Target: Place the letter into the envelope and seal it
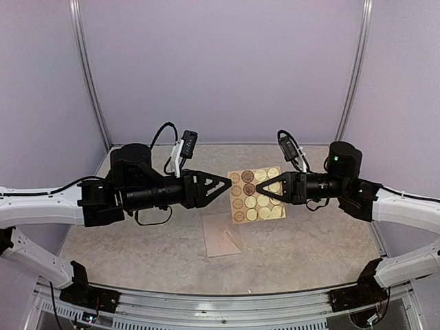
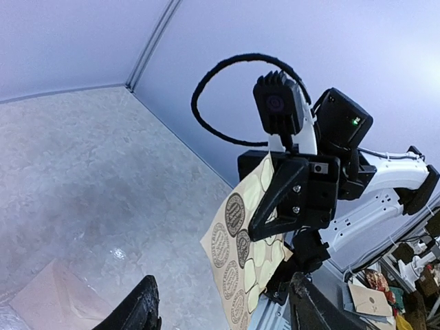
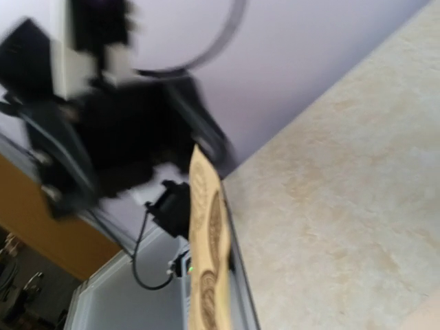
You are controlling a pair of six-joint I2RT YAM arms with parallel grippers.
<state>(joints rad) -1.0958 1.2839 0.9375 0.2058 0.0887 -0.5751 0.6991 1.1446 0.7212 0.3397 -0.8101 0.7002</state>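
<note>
Top: my left gripper (image 1: 227, 184) spread, holding nothing; my right gripper (image 1: 259, 187) pinching the tan paper sheet of round stickers (image 1: 265, 203) in midair; pale cream-pink paper envelope (image 1: 221, 235) flat on the beige mottled table (image 1: 137, 240), near the sheet's near edge.
Left wrist: my fingers apart; envelope at bottom-left.
Right wrist: blurry; sheet probably edge-on.

White arm links (image 1: 41, 203), chunky black motor housings (image 1: 130, 159), looping black cables (image 2: 237, 58), one green light (image 2: 355, 121), and silver screws on the black right gripper (image 2: 254, 234).

A tan sticker sheet (image 1: 258, 199) stands tilted in the air above the mottled beige table (image 1: 137, 247).
</note>
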